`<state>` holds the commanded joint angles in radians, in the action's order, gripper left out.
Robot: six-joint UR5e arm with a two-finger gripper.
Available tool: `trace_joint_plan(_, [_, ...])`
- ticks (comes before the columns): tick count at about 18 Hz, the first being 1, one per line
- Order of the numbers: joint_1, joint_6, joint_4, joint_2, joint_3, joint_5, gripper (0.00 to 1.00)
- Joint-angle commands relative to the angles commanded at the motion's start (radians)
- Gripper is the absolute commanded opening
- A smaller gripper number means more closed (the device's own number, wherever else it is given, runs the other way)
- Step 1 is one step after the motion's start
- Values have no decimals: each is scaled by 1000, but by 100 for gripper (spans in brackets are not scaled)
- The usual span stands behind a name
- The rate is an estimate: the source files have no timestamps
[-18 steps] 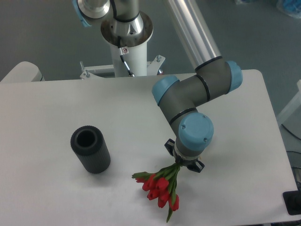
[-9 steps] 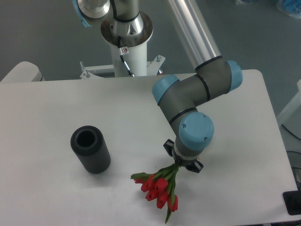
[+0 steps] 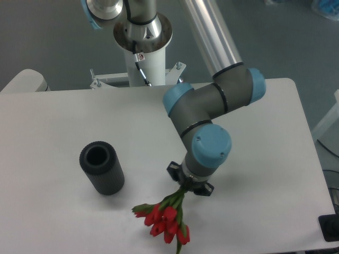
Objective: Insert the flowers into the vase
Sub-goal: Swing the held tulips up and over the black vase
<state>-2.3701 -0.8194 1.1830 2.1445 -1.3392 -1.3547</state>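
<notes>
I am holding the flowers (image 3: pixel 165 225) by their stems in my gripper (image 3: pixel 186 185), jaws closed on them, buds pointing toward six o'clock of my wrist. The vase (image 3: pixel 101 168) is standing upright on the table (image 3: pixel 47 121), well apart at nine o'clock. I am risking snagging stems on its rim, tipping it, since the bunch is sticking out sideways.
</notes>
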Motion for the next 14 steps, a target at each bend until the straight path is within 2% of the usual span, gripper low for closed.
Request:
trace_joint_plan(3, [28, 63, -101, -20, 5, 64, 0])
trace_joint_plan(5, [34, 89, -143, -28, 12, 116, 0])
trace_joint_plan(7, [32, 98, -146, -35, 31, 192, 0])
trace_joint_plan(10, [17, 103, -148, -43, 61, 368, 0])
trace_joint_plan(14, [-4, 109, -149, -49, 130, 515, 0])
